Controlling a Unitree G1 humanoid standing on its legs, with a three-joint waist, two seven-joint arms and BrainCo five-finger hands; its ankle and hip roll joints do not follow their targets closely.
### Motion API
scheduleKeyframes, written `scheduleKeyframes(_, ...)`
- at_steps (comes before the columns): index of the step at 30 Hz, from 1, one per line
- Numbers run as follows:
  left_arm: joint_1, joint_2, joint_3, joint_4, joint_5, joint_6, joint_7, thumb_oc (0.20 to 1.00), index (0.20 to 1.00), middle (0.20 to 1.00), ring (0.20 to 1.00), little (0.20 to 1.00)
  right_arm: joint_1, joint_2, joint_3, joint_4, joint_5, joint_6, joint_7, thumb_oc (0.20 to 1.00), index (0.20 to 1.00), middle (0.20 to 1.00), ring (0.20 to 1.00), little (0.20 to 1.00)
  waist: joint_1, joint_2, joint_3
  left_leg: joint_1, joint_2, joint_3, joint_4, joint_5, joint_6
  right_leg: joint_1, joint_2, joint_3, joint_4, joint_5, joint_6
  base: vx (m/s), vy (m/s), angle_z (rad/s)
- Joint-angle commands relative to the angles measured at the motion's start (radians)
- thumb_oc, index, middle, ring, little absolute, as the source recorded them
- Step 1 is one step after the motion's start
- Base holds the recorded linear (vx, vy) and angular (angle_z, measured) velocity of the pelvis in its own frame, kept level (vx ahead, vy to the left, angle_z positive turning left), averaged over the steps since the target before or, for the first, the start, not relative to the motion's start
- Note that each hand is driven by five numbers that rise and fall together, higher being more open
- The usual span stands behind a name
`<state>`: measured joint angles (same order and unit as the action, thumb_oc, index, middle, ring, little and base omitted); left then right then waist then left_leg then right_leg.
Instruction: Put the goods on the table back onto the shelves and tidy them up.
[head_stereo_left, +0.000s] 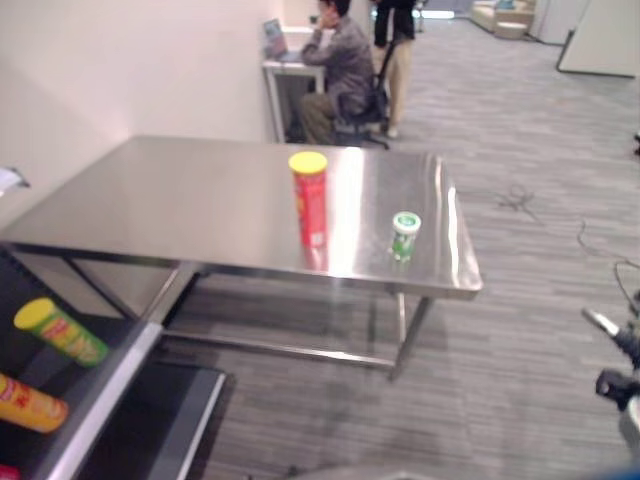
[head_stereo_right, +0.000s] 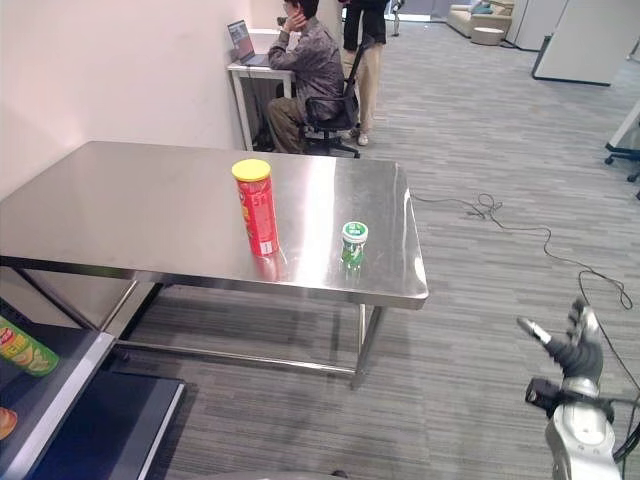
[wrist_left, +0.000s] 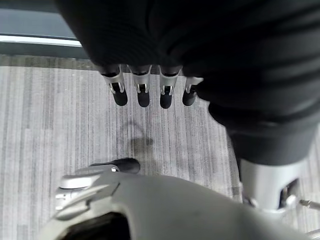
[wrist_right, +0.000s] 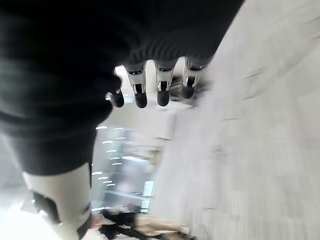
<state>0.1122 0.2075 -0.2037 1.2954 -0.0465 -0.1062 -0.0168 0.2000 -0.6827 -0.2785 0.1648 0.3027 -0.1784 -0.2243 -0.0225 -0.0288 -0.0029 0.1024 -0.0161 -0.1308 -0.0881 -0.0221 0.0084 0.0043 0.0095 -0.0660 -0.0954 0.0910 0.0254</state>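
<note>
— Goods on the steel table (head_stereo_right: 120, 210), where are they?
— Red can with yellow lid (head_stereo_right: 256, 207) stands upright near the front edge, about the middle of the surface. Small green cup (head_stereo_right: 353, 243) stands just beside it, closer to the front right corner. They do not touch.
— And the shelves?
— At the lower left, a dark shelf (head_stereo_left: 95, 395) carries a green can with yellow lid (head_stereo_left: 58, 331) standing upright and an orange can (head_stereo_left: 30, 403) below it.
— Hands?
— Right hand (head_stereo_right: 575, 345) hangs low at the right, over the floor, fingers relaxed and holding nothing. Left hand (wrist_left: 150, 85) shows in its wrist view, fingers straight above the grey carpet (wrist_left: 50, 130), empty too.
— Anyone else?
— Person sitting at a white desk (head_stereo_right: 250, 72) behind the table, another standing beside.
</note>
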Motion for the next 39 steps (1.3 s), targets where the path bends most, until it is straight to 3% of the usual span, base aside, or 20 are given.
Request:
scheduleKeyframes(1,-0.062,-0.006,-0.066,0.066,0.068,-0.023,-0.035,1.0,1.0,1.0,1.0,1.0,-0.136,-0.155,0.003,-0.153,-0.141,-0.086,0.037,1.0,1.0,1.0,1.0,1.0,0.038,0.021,-0.002,-0.002,0.094,-0.065,0.001,-0.021,-0.074,0.023,-0.018,-0.006,0.008,-0.086,0.074,0.03,0.033,0.03)
scheduleKeyframes(5,-0.047,0.003,-0.086,0.046,0.067,-0.02,-0.055,1.0,1.0,1.0,1.0,1.0,-0.276,-0.228,0.121,-0.171,-0.19,-0.07,0.073,1.0,1.0,1.0,1.0,1.0,0.059,0.022,-0.006,0.0,0.092,-0.07,0.001,-0.02,-0.074,0.031,-0.02,-0.013,0.008,-0.09,0.074,0.0,0.005,0.01)
scheduleKeyframes(8,-0.035,0.013,-0.099,0.036,0.047,-0.021,-0.061,1.0,1.0,1.0,1.0,1.0,-0.448,-0.284,0.299,-0.121,-0.244,-0.05,0.112,1.0,1.0,1.0,1.0,1.0,0.097,0.015,-0.004,-0.004,0.089,-0.081,0.001,-0.014,-0.075,0.038,-0.024,-0.029,0.008,-0.092,0.072,0.0,0.022,0.17)
scheduleKeyframes(11,-0.028,0.014,-0.103,0.038,0.036,-0.022,-0.063,1.0,1.0,1.0,1.0,1.0,-0.536,-0.299,0.395,-0.066,-0.27,-0.044,0.127,1.0,1.0,1.0,1.0,1.0,0.113,0.011,-0.002,-0.009,0.085,-0.09,0.001,-0.009,-0.075,0.041,-0.028,-0.039,0.008,-0.093,0.072,0.0,0.019,0.19)
scheduleKeyframes(12,-0.02,0.013,-0.105,0.036,0.019,-0.02,-0.064,1.0,1.0,1.0,1.0,1.0,-0.632,-0.309,0.491,-0.004,-0.299,-0.033,0.135,1.0,1.0,1.0,1.0,1.0,0.126,0.007,0.001,-0.014,0.082,-0.1,0.001,-0.005,-0.075,0.043,-0.032,-0.051,0.008,-0.092,0.072,-0.01,0.022,0.19)
scheduleKeyframes(17,-0.007,0.007,-0.129,0.013,-0.023,-0.012,-0.059,1.0,1.0,1.0,1.0,1.0,-0.863,-0.295,0.703,0.187,-0.368,0.016,0.13,1.0,1.0,1.0,1.0,1.0,0.151,-0.003,0.01,-0.029,0.073,-0.122,0.001,0.006,-0.075,0.044,-0.035,-0.077,0.008,-0.092,0.071,-0.01,0.018,0.26)
scheduleKeyframes(20,0.009,0.011,-0.168,-0.04,-0.056,-0.008,-0.067,1.0,1.0,1.0,1.0,1.0,-0.95,-0.277,0.777,0.274,-0.389,0.036,0.13,1.0,1.0,1.0,1.0,1.0,0.166,-0.006,0.016,-0.039,0.07,-0.132,0.001,0.011,-0.074,0.042,-0.036,-0.09,0.008,-0.091,0.072,-0.01,0.021,0.13)
scheduleKeyframes(28,0.051,0.06,-0.239,-0.237,-0.113,0.011,-0.096,1.0,1.0,1.0,1.0,1.0,-1.106,-0.236,0.89,0.446,-0.441,0.072,0.114,1.0,1.0,1.0,1.0,1.0,0.182,-0.007,0.026,-0.06,0.061,-0.152,0.001,0.02,-0.07,0.037,-0.038,-0.11,0.008,-0.09,0.072,-0.01,0.019,0.11)
scheduleKeyframes(32,0.063,0.028,-0.22,-0.087,-0.063,-0.006,-0.058,1.0,1.0,1.0,1.0,1.0,-1.111,-0.203,0.869,0.5,-0.438,0.09,0.092,1.0,1.0,1.0,1.0,1.0,0.185,-0.018,0.036,-0.071,0.055,-0.168,0.001,0.024,-0.073,0.034,-0.038,-0.124,0.008,-0.091,0.07,-0.03,0.0,0.05)
scheduleKeyframes(34,0.039,0.022,-0.157,0.013,-0.057,0.0,-0.047,1.0,1.0,1.0,1.0,1.0,-1.063,-0.22,0.833,0.47,-0.425,0.096,0.108,1.0,1.0,1.0,1.0,1.0,0.18,-0.025,0.041,-0.075,0.053,-0.171,0.001,0.027,-0.075,0.032,-0.038,-0.127,0.008,-0.092,0.071,-0.01,-0.007,0.14)
scheduleKeyframes(39,0.026,0.028,-0.112,0.041,-0.045,-0.002,-0.043,1.0,1.0,1.0,1.0,1.0,-0.952,-0.251,0.774,0.419,-0.371,0.081,0.13,1.0,1.0,1.0,1.0,1.0,0.17,-0.026,0.041,-0.07,0.052,-0.166,0.001,0.023,-0.077,0.038,-0.039,-0.127,0.008,-0.096,0.071,0.01,0.003,0.12)
